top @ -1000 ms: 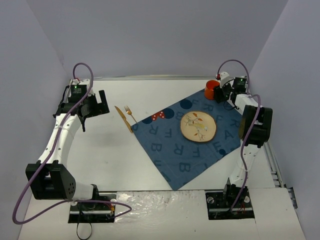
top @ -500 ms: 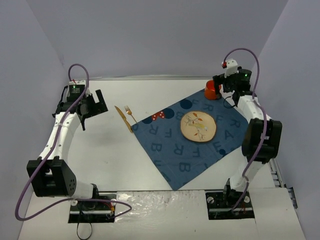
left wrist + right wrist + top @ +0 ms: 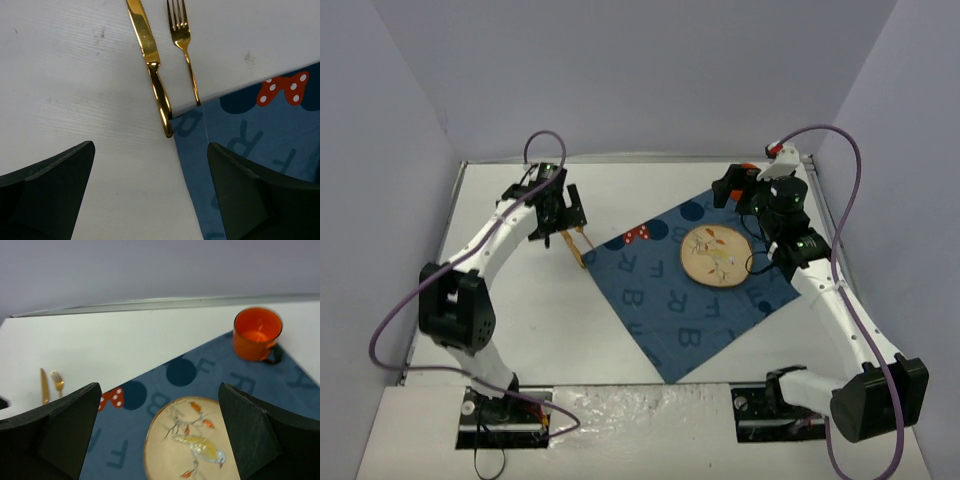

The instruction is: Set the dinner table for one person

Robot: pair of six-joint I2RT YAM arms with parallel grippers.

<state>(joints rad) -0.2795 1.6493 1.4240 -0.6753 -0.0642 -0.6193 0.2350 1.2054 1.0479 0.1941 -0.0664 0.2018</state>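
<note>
Cutting off knife (image 3: 150, 55) tip and fork (image 3: 182, 40) tines at top edge, beyond the cloth (image 3: 250, 150); cropping the cloth at bottom.

Lettering stood only on the blue cloth (image 3: 690, 310) — large darker-blue capitals scattered across it at different angles, among them F, R, B and A.

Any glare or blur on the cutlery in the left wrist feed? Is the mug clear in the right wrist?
Left wrist: knife and fork sharp, with bright glints on the gold metal; the fingers in front are dark and soft. Right wrist: mug slightly blurred and unevenly lit.
</note>
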